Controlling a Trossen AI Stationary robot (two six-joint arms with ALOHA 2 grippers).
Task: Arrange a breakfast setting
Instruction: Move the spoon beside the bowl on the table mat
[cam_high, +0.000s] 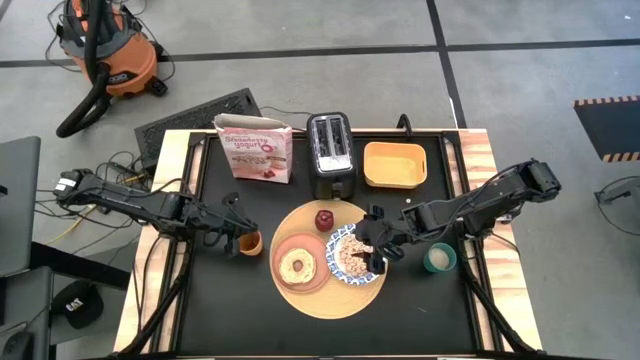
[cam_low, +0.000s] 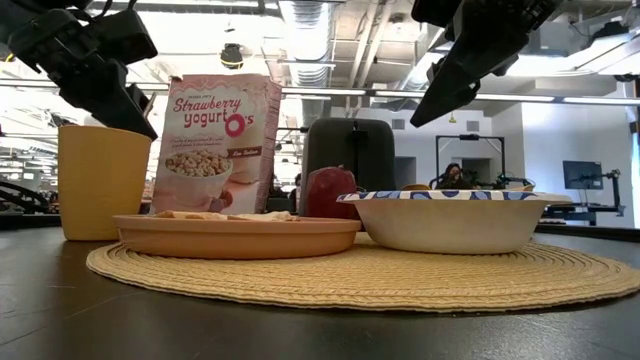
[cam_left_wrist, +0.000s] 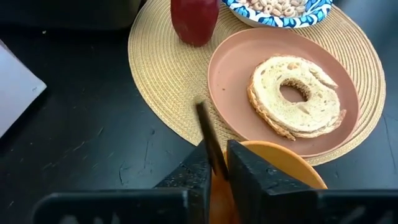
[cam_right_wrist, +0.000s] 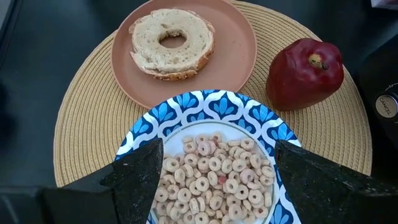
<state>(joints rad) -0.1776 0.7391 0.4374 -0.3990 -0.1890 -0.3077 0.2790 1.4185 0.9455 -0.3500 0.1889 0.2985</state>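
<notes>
The blue-and-white patterned dish of cereal sits on the right part of the round woven mat, directly below the right gripper, whose jaws stand wide apart and straddle the dish from above without touching it. Just left of the dish lies the salmon-pink plate bearing the round toasted bread, ring-shaped, cut face up. The small red apple stands upright at the far edge of the mat, near both dish and plate. Left of the mat, just beside the plate, stands an orange cup; the left gripper holds its jaws narrow, pinching a thin brown stick at the cup's rim. A cereal box, black toaster and yellow tray line the far side of the table; a teal cup stands at right.
</notes>
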